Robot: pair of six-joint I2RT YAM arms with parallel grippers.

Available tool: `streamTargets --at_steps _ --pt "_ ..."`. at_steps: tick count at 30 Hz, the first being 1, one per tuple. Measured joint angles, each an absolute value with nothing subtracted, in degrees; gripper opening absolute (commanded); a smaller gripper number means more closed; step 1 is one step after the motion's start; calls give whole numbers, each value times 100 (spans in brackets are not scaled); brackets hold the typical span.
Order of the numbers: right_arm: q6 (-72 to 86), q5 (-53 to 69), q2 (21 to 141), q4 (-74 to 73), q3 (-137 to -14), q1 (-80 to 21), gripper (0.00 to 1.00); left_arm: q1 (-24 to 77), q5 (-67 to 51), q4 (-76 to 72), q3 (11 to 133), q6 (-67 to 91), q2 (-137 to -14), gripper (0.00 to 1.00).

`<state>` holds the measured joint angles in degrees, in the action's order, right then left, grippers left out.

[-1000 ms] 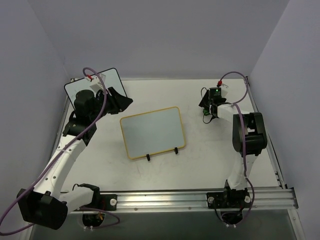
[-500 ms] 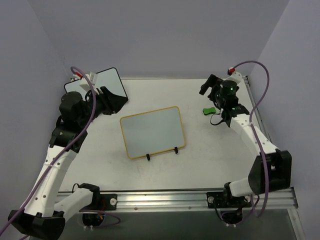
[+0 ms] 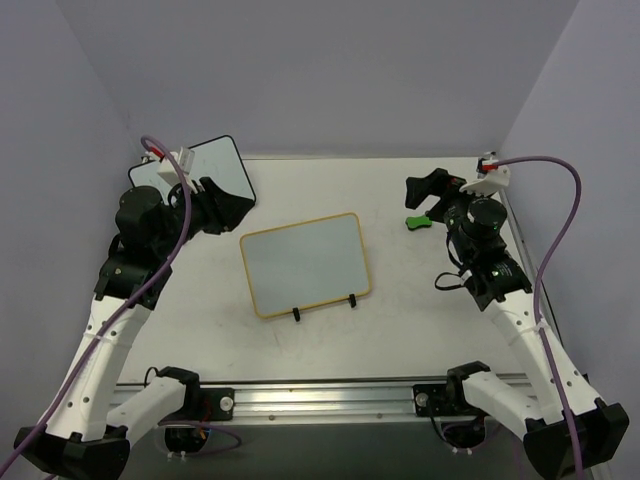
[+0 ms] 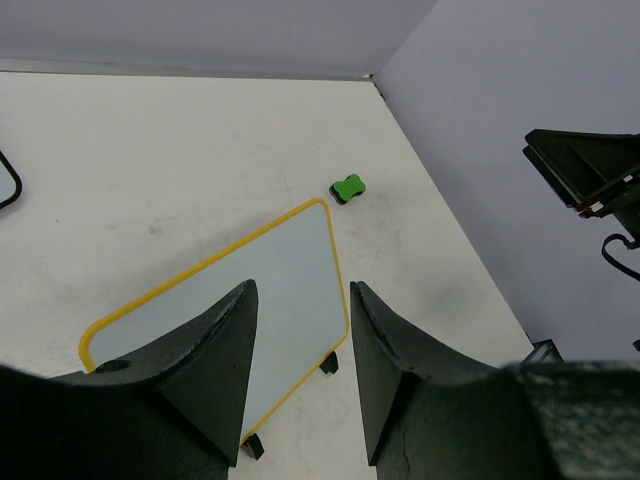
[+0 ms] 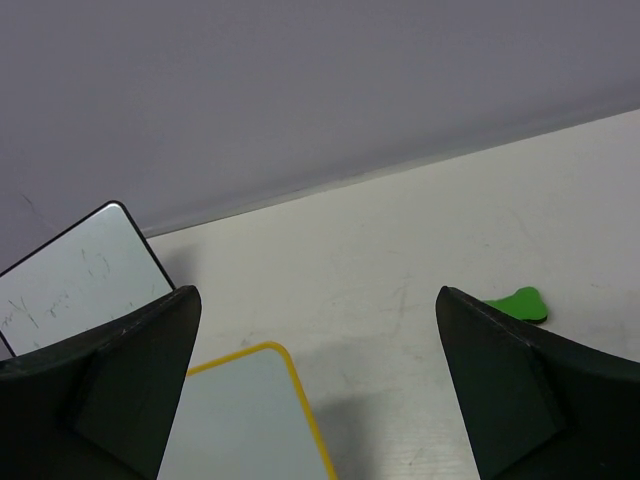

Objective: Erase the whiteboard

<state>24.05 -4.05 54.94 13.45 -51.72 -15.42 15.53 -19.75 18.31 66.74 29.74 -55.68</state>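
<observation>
Fingers (image 4: 210, 350) of your left gripper (image 4: 300, 295) stand partly apart with nothing between them. In the top view that gripper (image 3: 232, 203) sits at the upper left, in front of the black-framed board (image 3: 222, 160), and points toward the middle of the frame. A second ago its arm was folded lower. Half a second ago it had already reached the raised pose you see now.

The whiteboard (image 3: 305, 265), with its yellow rim, lies on the table (image 3: 400, 330) at the centre of the frame, its two black clips (image 3: 296, 316) on the lower edge. It has not shifted across the three top views. Your left wrist view shows it just below the fingertips, and its surface looks plain there.

To the right of it, the green eraser (image 3: 418, 221) lies loose on the table, well apart from the whiteboard. A second ago your right gripper was down over that spot and the eraser was mostly hidden. Now the right gripper (image 3: 428, 190) is lifted just above it in the frame. Its fingers (image 5: 110, 390) are spread wide and hold nothing, and its arm has swung out toward the right edge. In the right wrist view the eraser (image 5: 515, 303) sits beside the right-hand finger, and the black-framed board (image 5: 80, 275) at the left carries faint marks.
</observation>
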Motion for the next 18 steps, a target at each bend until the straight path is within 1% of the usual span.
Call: streamTargets --at_steps 8,18 --pt "2414 -521 5411 1376 -4950 -1542 100 1553 -1970 1831 6667 2952 -5518 51" --pt "2467 -714 5363 1304 -5061 -1542 100 1553 -1970 1831 6667 2947 -5505 51"
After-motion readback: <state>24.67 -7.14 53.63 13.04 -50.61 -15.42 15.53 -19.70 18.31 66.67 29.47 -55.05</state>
